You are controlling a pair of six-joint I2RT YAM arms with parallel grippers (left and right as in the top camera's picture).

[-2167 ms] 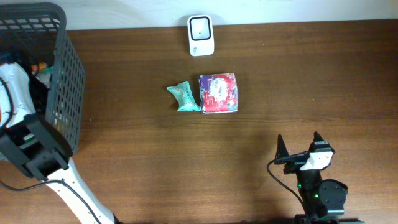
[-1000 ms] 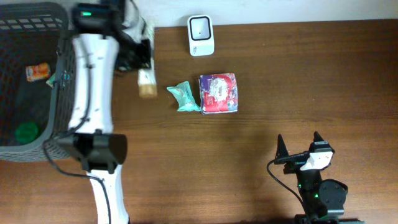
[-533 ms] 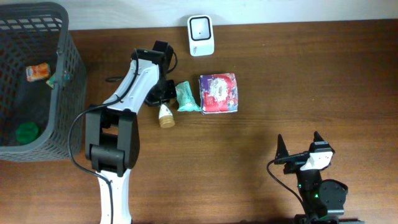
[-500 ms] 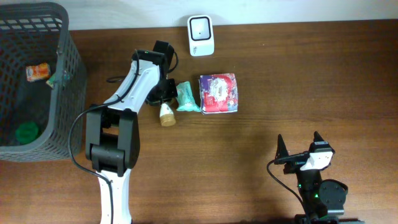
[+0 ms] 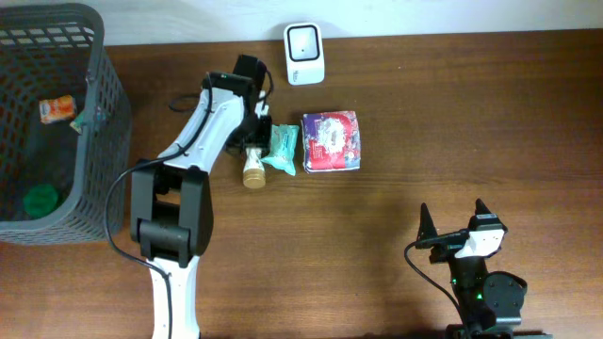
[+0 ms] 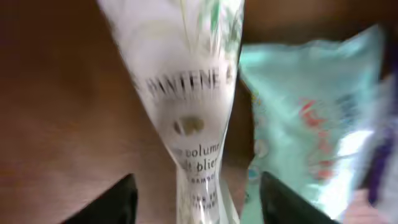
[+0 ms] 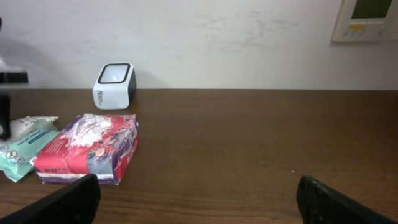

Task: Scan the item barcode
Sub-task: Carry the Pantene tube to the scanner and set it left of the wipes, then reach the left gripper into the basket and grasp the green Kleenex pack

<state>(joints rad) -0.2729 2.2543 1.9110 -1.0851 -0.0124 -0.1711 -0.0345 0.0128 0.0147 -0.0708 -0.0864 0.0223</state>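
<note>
Left gripper (image 6: 198, 199): jaws apart, one tip either side of the Pantene tube (image 6: 189, 93), neither visibly pressing it. The tube appears to lie on the table (image 5: 424, 113), centre-left of the overhead frame, just beside the teal packet (image 5: 281, 149). Scanner (image 5: 304, 54) is at top centre. Right gripper (image 5: 452, 209) is at lower right, fingers spread wide, holding nothing.

Judgement: release step. Lift straight clear so the tips neither drag the tube nor nudge the packet. The tube may roll. No barcode visible; brand print faces up.
</note>
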